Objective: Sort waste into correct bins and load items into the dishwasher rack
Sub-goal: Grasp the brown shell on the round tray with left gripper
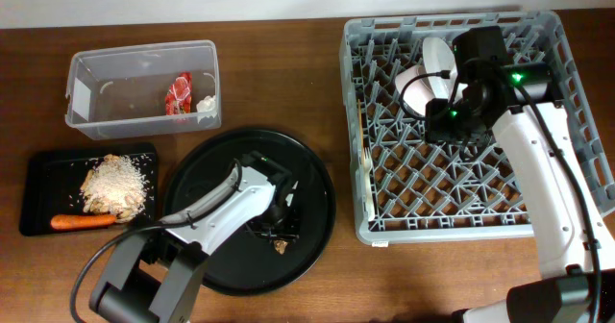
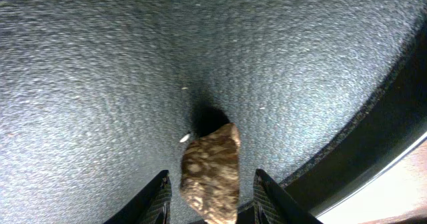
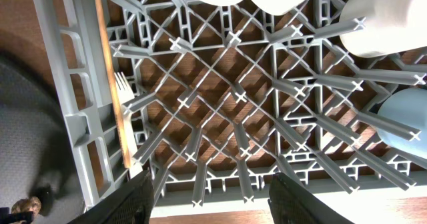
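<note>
A small brown lump (image 1: pixel 281 247) lies on the large round black tray (image 1: pixel 207 174). My left gripper (image 1: pixel 277 235) is open, with one finger on each side of the lump (image 2: pixel 211 171) and a gap on both sides (image 2: pixel 210 201). My right gripper (image 1: pixel 461 92) is open and empty (image 3: pixel 212 201) above the grey dishwasher rack (image 1: pixel 384 229). The rack holds a white plate (image 1: pixel 437 59), a white bowl (image 1: pixel 418 87), a white cup (image 3: pixel 387 24), a pale-blue cup (image 3: pixel 407 121), a white fork (image 3: pixel 123 94) and a chopstick (image 3: pixel 110 71). The overhead view hides both cups under the right arm.
A clear tub (image 1: pixel 96 83) at the back left holds a red wrapper (image 1: pixel 179 92) and a white wad (image 1: pixel 206 103). A shallow black tray (image 1: pixel 34 169) at the left holds beige scraps (image 1: pixel 117 184) and a carrot (image 1: pixel 82 221).
</note>
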`<action>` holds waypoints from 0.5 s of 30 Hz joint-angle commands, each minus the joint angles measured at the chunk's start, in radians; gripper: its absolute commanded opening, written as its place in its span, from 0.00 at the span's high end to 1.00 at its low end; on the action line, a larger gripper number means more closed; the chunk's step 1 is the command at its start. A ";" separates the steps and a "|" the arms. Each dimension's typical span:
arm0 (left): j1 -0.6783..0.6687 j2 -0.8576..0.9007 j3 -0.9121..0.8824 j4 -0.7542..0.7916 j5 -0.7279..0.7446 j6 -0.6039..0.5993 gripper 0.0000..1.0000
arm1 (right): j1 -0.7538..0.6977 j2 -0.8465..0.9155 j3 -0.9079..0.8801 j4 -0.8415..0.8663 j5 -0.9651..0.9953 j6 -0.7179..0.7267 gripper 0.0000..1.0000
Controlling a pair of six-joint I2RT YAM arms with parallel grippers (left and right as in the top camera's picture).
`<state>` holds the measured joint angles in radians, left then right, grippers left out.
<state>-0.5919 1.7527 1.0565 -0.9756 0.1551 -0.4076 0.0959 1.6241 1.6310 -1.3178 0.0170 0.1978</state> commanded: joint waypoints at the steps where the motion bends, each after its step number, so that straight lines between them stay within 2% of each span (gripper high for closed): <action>1: -0.027 0.007 -0.033 0.019 0.014 -0.004 0.60 | 0.001 0.005 -0.005 -0.003 -0.005 -0.007 0.41; 3: -0.030 0.007 -0.035 0.020 0.014 -0.006 0.62 | 0.001 0.005 -0.005 -0.003 -0.006 -0.007 0.41; 5: -0.030 0.007 -0.035 0.020 0.014 -0.006 0.74 | 0.001 0.005 -0.005 -0.003 -0.005 -0.007 0.41; 7: -0.027 0.007 -0.035 0.019 0.013 -0.006 0.78 | 0.001 0.005 -0.005 -0.003 -0.006 -0.007 0.41; 11: 0.005 0.007 -0.027 0.010 -0.015 -0.006 0.97 | 0.001 0.005 -0.005 -0.003 -0.006 -0.007 0.41; 15: 0.145 0.007 0.102 -0.102 -0.139 -0.006 0.99 | 0.001 0.005 -0.005 -0.004 -0.005 -0.007 0.41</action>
<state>-0.5507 1.7527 1.0515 -1.0279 0.1238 -0.4114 0.0959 1.6241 1.6310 -1.3197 0.0170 0.1974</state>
